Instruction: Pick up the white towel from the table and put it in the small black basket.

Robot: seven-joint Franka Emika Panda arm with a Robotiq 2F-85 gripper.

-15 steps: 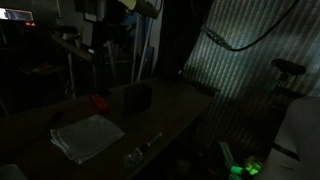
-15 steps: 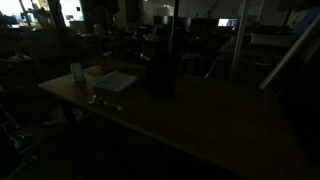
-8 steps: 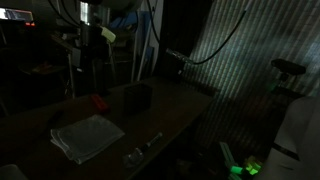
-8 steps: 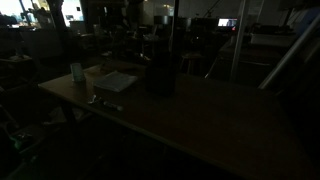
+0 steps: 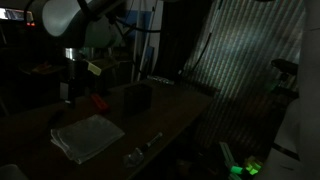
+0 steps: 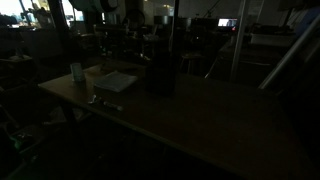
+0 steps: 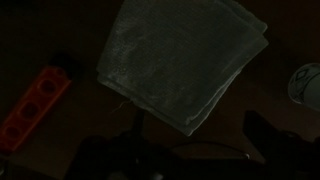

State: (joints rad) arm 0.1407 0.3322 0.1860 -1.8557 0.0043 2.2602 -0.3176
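You see the white towel [image 5: 88, 136] lying flat at lower left on the table [image 5: 172, 112], the black basket [image 5: 138, 97] mid-frame, and your arm [image 5: 70, 18] at upper left.

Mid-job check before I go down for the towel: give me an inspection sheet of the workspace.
Surface: dark table, dimly lit.
Job's things: white towel lies folded flat, not gripped; small black basket stands apart from it, contents not visible.
Clutter: red-orange block beside the towel; cup; small metallic item near the table edge.
Grippers: gripper above the towel, jaws apart, holding nothing.
Cables: black cable hangs by the corrugated wall; too dark to tell how close it comes to the table.
Surroundings: dark room; green light low beside the table.
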